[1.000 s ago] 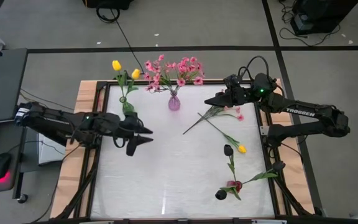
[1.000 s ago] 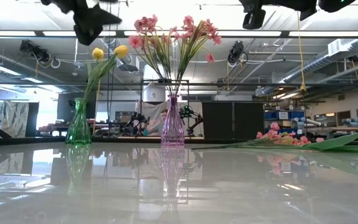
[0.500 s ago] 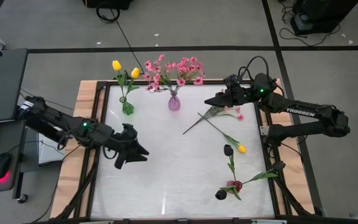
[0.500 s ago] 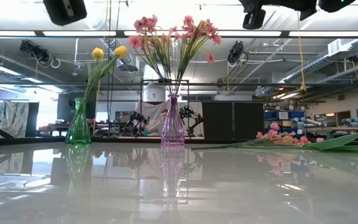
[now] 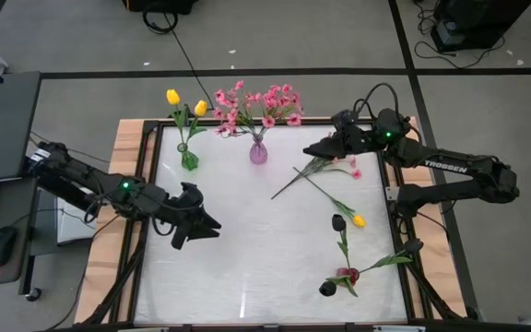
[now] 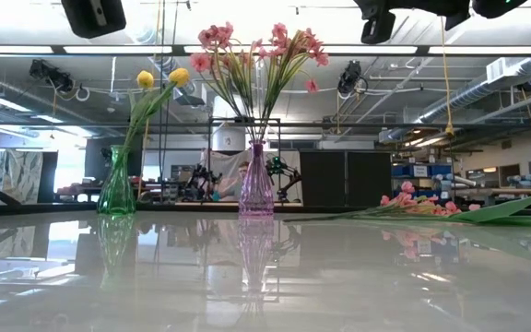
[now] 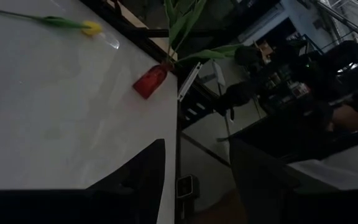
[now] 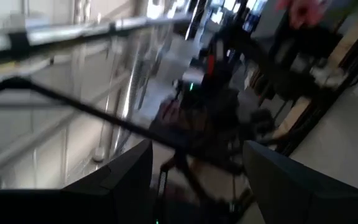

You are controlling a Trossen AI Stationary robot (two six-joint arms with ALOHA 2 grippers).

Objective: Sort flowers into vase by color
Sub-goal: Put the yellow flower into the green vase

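two yellow tulips [image 5: 185,101] stand in the green glass vase [image 5: 190,160] at 11 o'clock; pink sprays [image 5: 256,104] fill the purple glass vase [image 5: 258,151]. loose flowers [image 5: 339,221] remain at 3 o'clock. left gripper [image 5: 208,226] and right gripper [image 5: 313,148]: parted, empty.

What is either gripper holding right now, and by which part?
Nothing. The left gripper is open over bare table, and the right gripper is open above the pink flowers lying there, not gripping them.

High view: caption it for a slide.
Both open grippers, left and right, hover while loose flowers await sorting into vases.
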